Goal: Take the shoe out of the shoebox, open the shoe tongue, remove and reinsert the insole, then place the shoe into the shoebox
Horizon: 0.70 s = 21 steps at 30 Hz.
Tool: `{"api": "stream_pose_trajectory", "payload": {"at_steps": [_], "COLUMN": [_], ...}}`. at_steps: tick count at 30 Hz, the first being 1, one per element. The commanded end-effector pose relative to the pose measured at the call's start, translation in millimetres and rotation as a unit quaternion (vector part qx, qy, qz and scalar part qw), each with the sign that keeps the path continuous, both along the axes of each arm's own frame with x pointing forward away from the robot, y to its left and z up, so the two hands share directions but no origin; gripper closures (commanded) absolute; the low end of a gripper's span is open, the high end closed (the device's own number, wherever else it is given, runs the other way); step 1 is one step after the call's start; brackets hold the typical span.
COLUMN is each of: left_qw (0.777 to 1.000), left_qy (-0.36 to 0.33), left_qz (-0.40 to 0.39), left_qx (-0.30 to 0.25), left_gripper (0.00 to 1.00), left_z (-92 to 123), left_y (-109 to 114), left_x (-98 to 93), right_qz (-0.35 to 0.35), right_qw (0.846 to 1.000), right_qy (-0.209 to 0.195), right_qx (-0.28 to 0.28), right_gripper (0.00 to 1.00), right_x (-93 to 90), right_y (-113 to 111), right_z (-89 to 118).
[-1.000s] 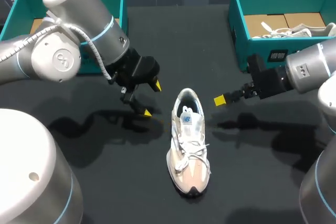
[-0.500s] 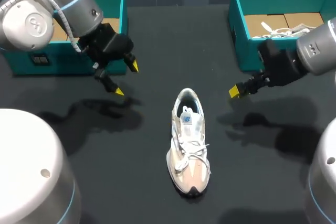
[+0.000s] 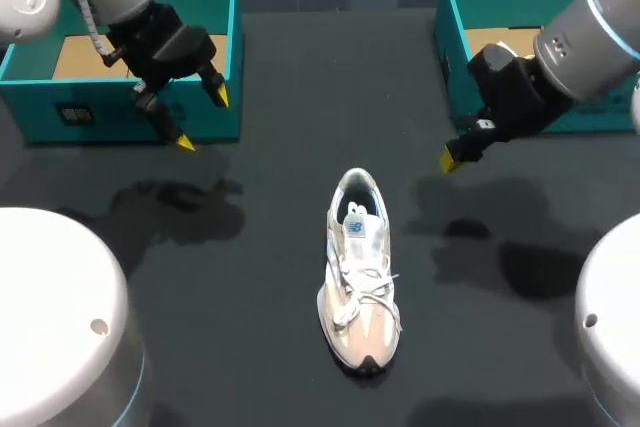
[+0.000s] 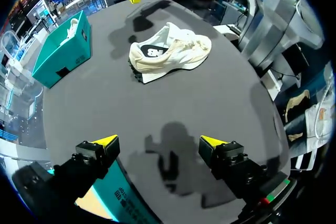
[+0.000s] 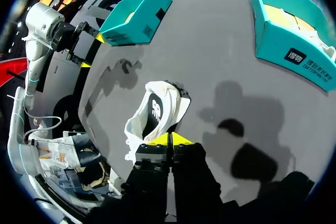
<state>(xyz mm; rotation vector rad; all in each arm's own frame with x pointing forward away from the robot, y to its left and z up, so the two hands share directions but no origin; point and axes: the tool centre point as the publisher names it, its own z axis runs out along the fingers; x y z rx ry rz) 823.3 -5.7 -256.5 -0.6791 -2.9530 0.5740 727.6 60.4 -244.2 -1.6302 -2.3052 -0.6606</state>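
Well apart, the left jaws stand spread and empty, their yellow fingertips hanging at the near wall of the left teal cardboard shoebox. The right jaws are pressed together on nothing, just off the near left corner of the right teal cardboard shoebox. Between the arms and nearer, the cream-and-white laced sneaker stands on the black counter, toe toward the near edge.

white lace-up sneaker: centre of black table
teal cardboard shoebox: rear left
second teal shoebox: rear right
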Motion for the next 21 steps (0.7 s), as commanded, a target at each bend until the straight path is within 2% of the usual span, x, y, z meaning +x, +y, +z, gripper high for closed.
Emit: {"api": "stream_pose_trajectory", "payload": {"at_steps": [1, 6, 9, 11, 21], "left_qw": [1.000, 1.000, 1.000, 0.999, 0.991], "left_qy": [-0.001, -0.001, -0.010, -0.009, -0.006], "left_qz": [0.000, 0.000, -0.024, -0.048, -0.136], "left_qx": [0.001, 0.001, 0.005, 0.002, -0.018], "left_gripper": [0.00, 0.00, 0.00, 0.00, 0.00], "left_z": [-0.5, -0.5, 4.2, 6.7, 16.2], "left_y": [-0.2, -0.2, 2.6, 9.0, 38.5], "left_x": [-0.4, -0.4, 3.0, 9.2, 34.2], "right_qz": [-0.010, -0.010, -0.017, -0.027, -0.092], "right_qw": [0.998, 0.998, 0.996, 0.995, 0.979], "right_qy": [-0.008, -0.008, -0.005, 0.000, -0.004], "right_qx": [-0.058, -0.058, -0.085, -0.100, -0.180], "right_gripper": [1.00, 1.00, 1.00, 1.00, 1.00], "right_x": [1.1, 1.1, 5.3, 4.1, -9.7], "right_y": [3.1, 3.1, 35.4, 48.3, 83.2], "right_z": [3.0, 3.0, -3.5, -7.1, -5.8]}}
